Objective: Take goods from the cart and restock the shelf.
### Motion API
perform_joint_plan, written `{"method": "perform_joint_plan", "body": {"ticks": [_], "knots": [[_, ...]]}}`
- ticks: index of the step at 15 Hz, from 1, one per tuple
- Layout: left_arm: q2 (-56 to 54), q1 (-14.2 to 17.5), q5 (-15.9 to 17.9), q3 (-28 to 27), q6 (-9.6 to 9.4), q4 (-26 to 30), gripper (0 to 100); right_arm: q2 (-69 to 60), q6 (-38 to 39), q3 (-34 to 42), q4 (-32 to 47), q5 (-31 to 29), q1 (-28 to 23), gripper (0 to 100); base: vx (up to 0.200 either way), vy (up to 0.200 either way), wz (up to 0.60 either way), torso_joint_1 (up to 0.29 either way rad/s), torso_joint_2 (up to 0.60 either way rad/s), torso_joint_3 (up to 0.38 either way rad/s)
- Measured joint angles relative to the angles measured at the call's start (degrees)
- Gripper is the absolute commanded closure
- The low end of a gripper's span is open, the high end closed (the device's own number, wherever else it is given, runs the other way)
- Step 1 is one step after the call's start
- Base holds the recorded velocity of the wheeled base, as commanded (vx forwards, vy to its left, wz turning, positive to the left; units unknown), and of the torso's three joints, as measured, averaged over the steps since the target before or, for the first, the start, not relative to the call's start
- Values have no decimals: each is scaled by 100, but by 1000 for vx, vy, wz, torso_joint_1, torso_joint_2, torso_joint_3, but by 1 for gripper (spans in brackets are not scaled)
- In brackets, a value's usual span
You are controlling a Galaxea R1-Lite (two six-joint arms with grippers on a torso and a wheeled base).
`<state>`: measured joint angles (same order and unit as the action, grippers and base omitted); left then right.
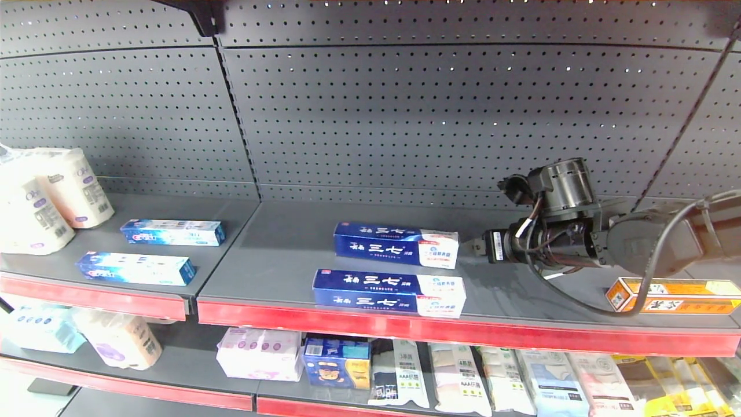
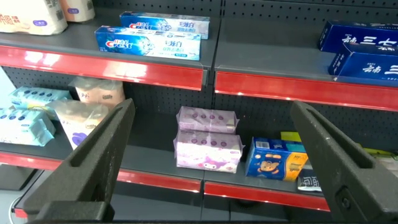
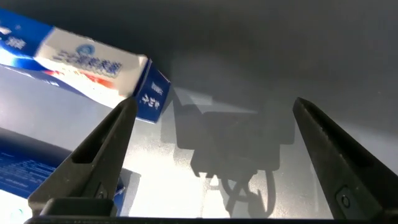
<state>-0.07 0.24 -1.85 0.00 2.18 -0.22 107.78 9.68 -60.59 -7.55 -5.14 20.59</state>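
Two dark blue toothpaste boxes lie on the grey shelf (image 1: 289, 243), one at the back (image 1: 396, 244) and one at the front edge (image 1: 389, 292). My right gripper (image 1: 474, 248) hovers low over the shelf just right of the back box's white end. In the right wrist view that gripper (image 3: 214, 102) is open with only bare shelf between its fingers, and the back box (image 3: 81, 68) lies just beyond one finger (image 3: 93, 162). My left gripper (image 2: 212, 106) is open and holds nothing, in front of the shelves at about lower-shelf height.
Two light blue toothpaste boxes (image 1: 172, 232) (image 1: 136, 268) and tissue rolls (image 1: 46, 197) fill the left bay. An orange box (image 1: 674, 295) lies under my right arm. The lower shelf holds purple tissue packs (image 2: 208, 138) and a blue carton (image 2: 273, 158). Pegboard backs the shelf.
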Motion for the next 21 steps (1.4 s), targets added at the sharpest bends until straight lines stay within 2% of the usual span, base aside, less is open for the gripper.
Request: {"method": "perform_joint_plan", "body": {"ticks": [8, 21], "knots": [[0, 0, 0, 0, 0, -2, 0, -117, 20, 122, -6, 50, 232, 0, 0, 0, 0, 0, 0, 0], [0, -2, 0, 0, 0, -2, 0, 157, 11, -60, -63, -183, 187, 0, 0, 0, 0, 0, 0, 0]]}}
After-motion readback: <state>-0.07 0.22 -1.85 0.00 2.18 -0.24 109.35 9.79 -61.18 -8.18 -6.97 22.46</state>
